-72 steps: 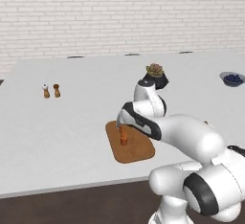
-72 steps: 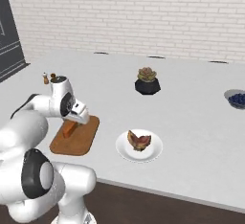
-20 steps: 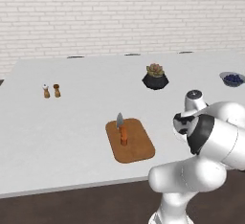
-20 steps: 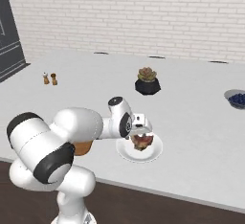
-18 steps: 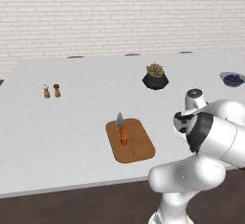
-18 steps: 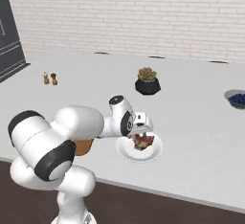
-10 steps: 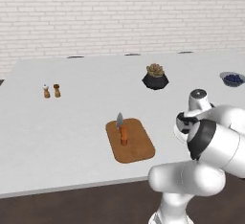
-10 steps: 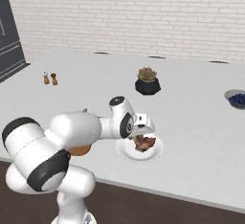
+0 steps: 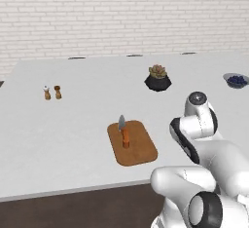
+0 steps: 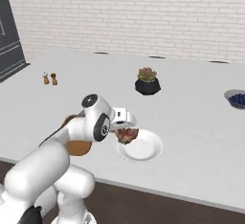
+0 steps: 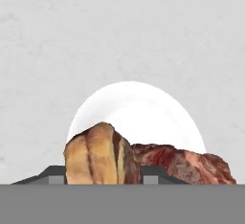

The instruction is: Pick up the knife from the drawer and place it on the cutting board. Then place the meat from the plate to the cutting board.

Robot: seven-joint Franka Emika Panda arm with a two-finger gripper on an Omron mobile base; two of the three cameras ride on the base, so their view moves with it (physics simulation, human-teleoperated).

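One item down, the small orange-handled knife (image 9: 124, 132) lying on the flat wooden cutting board (image 9: 133, 142), and now the end effector (image 10: 125, 131) lifts the reddish-brown meat chunk (image 10: 128, 135), gripped tight, off the round white plate (image 10: 143, 147), board-bound.

The meat (image 11: 143, 158) is showing reddish-brown with a tan streaked end; the plate (image 10: 148, 150) is gleaming plain white; the cutting board (image 9: 138, 151) and knife (image 9: 124, 132) handle are glowing orange-brown.

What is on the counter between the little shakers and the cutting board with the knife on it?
Nothing. In the left base view, the white counter is bare between the shakers and the cutting board, where the knife lies.
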